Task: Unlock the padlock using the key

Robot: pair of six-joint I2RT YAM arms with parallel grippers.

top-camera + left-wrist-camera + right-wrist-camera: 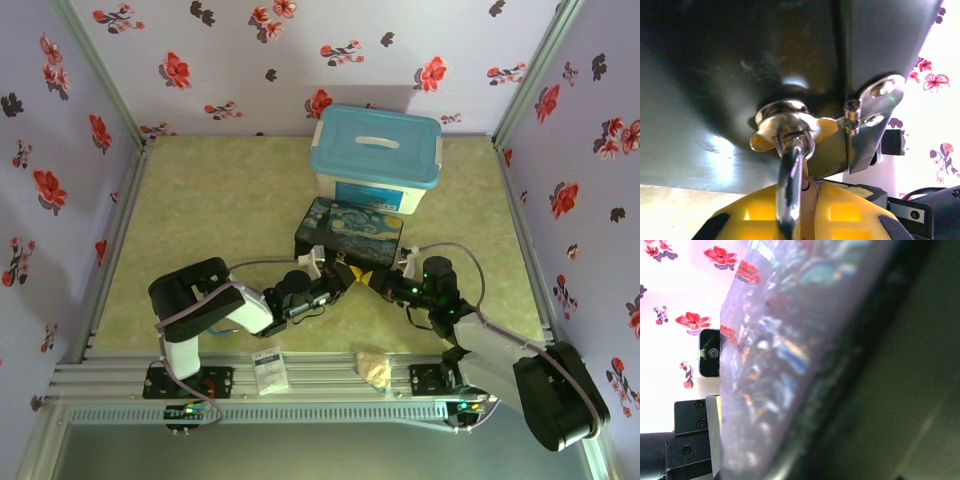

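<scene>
Hold: left gripper clamped on small silver-shackled padlock, steadied for keying
Location: hung through ring staple of dark painted metal tin
Opposite: right gripper close against tin front; open, closed or carrying thin dark key, cannot tell
Room: tight; white blue-lidded plastic box just behind, green tabletop bare leftward

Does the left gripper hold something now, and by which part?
Yes: the left gripper pinches the padlock low down, at the lower end of its shackle; the shackle's top hooks through the tin's clasp.
</scene>
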